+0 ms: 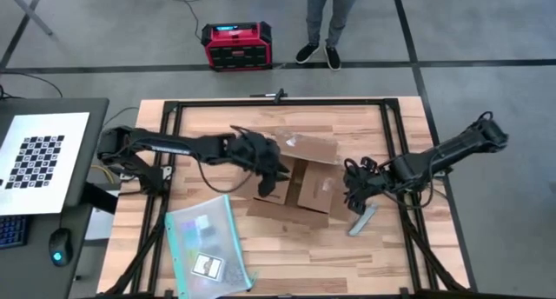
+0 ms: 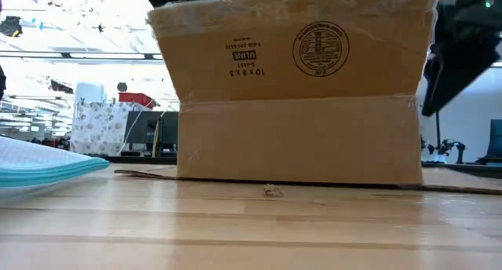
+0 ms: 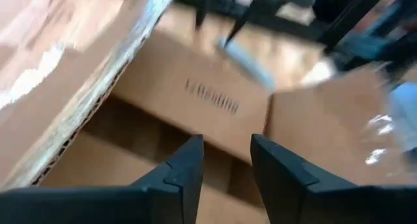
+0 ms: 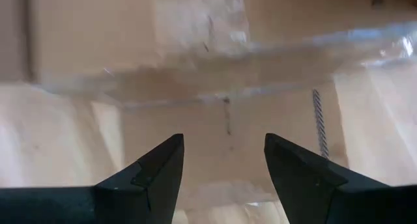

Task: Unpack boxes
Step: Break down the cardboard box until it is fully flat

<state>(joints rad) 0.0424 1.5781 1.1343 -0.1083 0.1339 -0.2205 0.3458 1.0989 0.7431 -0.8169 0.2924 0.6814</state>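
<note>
Cardboard first: from overhead I see the box [image 1: 300, 184] near the middle of the table [image 1: 365, 255], flaps splayed outward, with the left gripper [image 1: 276, 176] hanging over its left edge and the right gripper [image 1: 354, 188] just beside its right side. A clear teal-edged pouch [image 1: 204, 242] lies toward the near left corner, and a grey strip [image 1: 362, 219] lies on the wood below the right gripper. A red and black case [image 1: 236, 45] and a person's legs [image 1: 328, 21] show on the floor beyond.

At table height the box fills my picture, its near flap raised and printed side facing me; I cannot see inside.

Through the left wrist, the fingers [image 3: 186, 175] stand apart with nothing between them, above the box's inner wall.

Through the right wrist, the fingers [image 4: 159, 172] are likewise spread and empty, facing a taped flap.

My worry (a mild one): a descending finger catches a flap and drags the light box sideways, or closes on cardboard rather than contents.
</note>
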